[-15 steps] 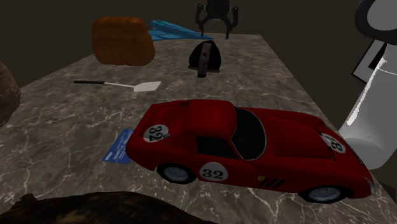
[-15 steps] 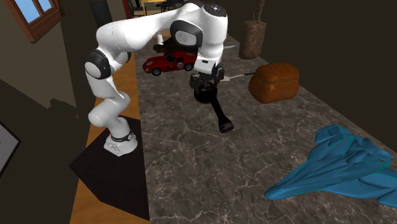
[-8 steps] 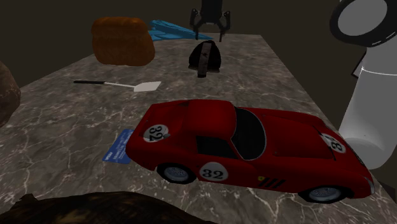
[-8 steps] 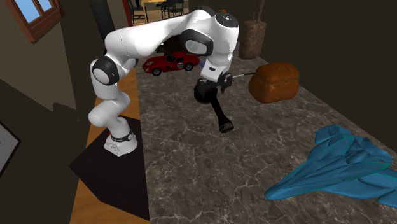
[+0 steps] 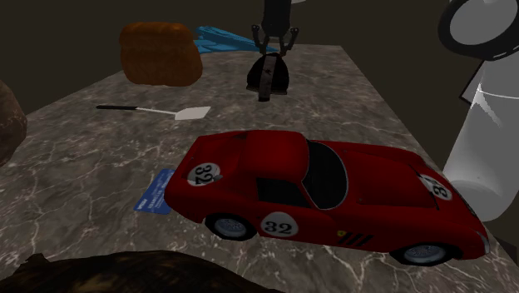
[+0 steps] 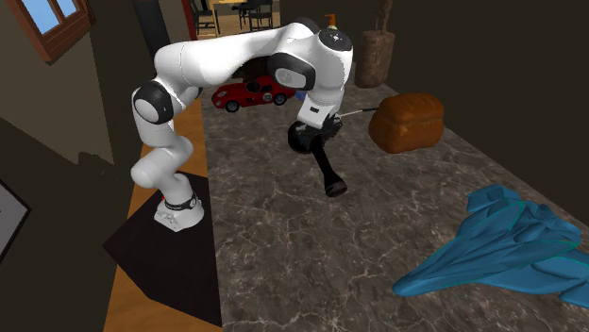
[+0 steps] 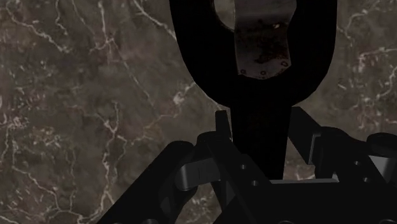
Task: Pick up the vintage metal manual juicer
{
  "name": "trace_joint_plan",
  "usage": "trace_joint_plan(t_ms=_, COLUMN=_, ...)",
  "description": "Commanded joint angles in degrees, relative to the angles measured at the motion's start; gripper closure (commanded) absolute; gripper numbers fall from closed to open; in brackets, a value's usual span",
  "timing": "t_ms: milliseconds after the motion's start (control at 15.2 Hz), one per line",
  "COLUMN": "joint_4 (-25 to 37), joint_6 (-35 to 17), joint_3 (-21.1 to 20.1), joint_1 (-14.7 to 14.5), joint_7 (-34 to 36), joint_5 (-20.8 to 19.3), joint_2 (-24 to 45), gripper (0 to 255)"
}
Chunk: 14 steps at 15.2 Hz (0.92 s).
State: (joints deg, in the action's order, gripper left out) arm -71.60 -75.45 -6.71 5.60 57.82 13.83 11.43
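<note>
Dark marble table is carrying the black manual juicer at its far end in the shoulder view; end effector is hovering open astride the lever stem, gripping nothing; juicer is appearing rigid, probably heavy and slick; clamping the narrow stem squarely is looking soundest.

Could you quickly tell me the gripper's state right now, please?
Gripper: at the juicer handle, open.

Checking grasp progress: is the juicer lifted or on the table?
On the table: the juicer lies on its surface, open gripper straddling it.
</note>
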Motion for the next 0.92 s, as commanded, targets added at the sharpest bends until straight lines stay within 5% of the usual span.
trace_joint_plan(t_ms=0, joint_4=-0.04, joint_6=-0.02, joint_3=-0.01, joint_1=-0.01, joint_7=0.00, joint_5=0.00, joint_2=0.03, gripper=255)
trace_joint_plan(t_ms=330, joint_4=-0.25, joint_6=-0.10, joint_3=-0.01, joint_1=-0.01, joint_7=-0.01, joint_5=0.02, joint_2=-0.11, gripper=255)
trace_joint_plan(t_ms=858, joint_4=13.00, joint_6=8.19, joint_3=-0.25, joint_1=-0.17, joint_7=2.31, joint_5=0.12, joint_2=4.59, gripper=255)
